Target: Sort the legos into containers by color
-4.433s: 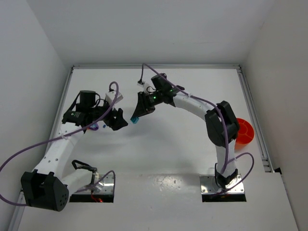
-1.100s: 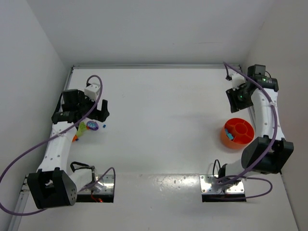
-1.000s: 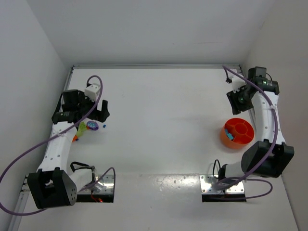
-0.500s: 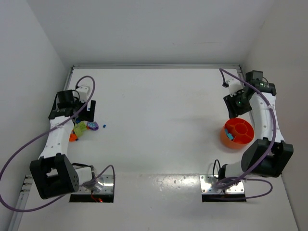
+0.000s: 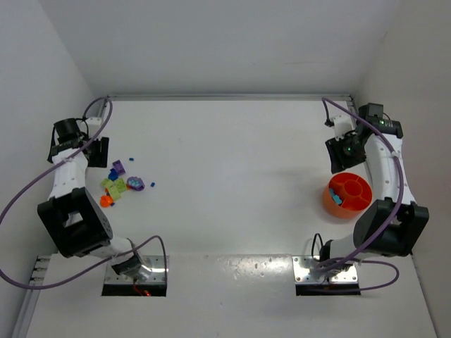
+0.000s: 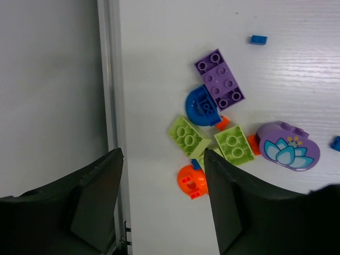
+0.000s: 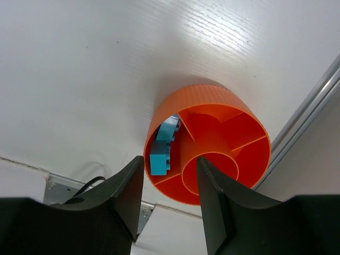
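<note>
1. The orange bowl (image 5: 331,202) sits on the white worktop (image 5: 232,176) close to the right edge. Two teal bricks (image 7: 161,149) are lying in one of its outer compartments.
2. The right hand (image 7: 170,164) hangs above the bowl, fingers partly open with nothing between them. In the wrist view the bowl's rim shows right in the gap. From above, that hand sits just past the bowl's far side.
3. The rest of the legos are well apart from the bowl, clear across the worktop by the left rail (image 6: 111,79).
4. That loose cluster has a purple brick (image 6: 220,78) touching a blue curved piece (image 6: 201,106). Next to those are three yellow-green bricks (image 6: 188,137), an orange round piece (image 6: 192,181) and a purple lotus piece (image 6: 287,150). A tiny blue bit (image 6: 258,39) lies off on its own.
5. The left hand (image 6: 162,175) is released too, holding nothing. It hovers at the edge of the cluster farthest from the bowl. Only the orange round piece falls in the gap between its fingers, and the other pieces lie towards the bowl from there.
</note>
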You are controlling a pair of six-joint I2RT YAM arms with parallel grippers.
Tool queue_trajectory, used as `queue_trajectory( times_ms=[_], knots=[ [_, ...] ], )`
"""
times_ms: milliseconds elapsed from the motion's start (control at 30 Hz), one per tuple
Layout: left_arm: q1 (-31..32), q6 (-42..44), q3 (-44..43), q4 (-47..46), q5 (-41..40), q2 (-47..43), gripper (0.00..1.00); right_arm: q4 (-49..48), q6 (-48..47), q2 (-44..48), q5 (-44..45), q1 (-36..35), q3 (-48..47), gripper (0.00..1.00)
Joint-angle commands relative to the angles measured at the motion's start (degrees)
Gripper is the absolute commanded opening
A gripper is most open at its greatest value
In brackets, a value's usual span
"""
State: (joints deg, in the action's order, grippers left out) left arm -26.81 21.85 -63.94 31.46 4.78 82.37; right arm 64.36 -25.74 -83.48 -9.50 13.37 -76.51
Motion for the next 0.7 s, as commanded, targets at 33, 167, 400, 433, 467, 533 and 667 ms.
queue_trajectory(
  times_ms=[33,167,400,433,467,533,667],
  knots=[
    [-2.37,3.19,-3.73,1.14,1.03,3.06,0.71,-1.34,1.12,-0.45,-1.58,-0.27,-0.31,0.45],
    [-3.68,5.04,-3.73,1.14,0.41,5.60,0.74,-1.34,1.13,-0.98,-2.10,-0.27,-0.31,0.45],
    [-4.92,7.60,-3.73,5.97,6.64,8.77,0.72,-1.34,1.65,-0.98,-2.63,-0.80,-0.31,0.45],
    [-4.92,7.60,-3.73,5.98,7.43,9.56,0.71,-1.34,1.65,-1.50,-2.63,-0.80,-0.31,0.46],
    [-4.92,7.60,-3.73,6.59,7.44,10.52,0.69,-1.34,1.65,-1.51,-3.15,-0.80,-0.31,0.46],
    [-5.45,8.12,-3.73,6.59,7.44,11.58,0.67,-0.82,1.65,-1.51,-3.16,-0.80,-0.83,0.47],
    [-5.45,9.36,-4.34,8.26,8.49,14.83,0.59,-0.81,1.65,-2.03,-3.68,-0.80,-1.98,0.47]
  ],
)
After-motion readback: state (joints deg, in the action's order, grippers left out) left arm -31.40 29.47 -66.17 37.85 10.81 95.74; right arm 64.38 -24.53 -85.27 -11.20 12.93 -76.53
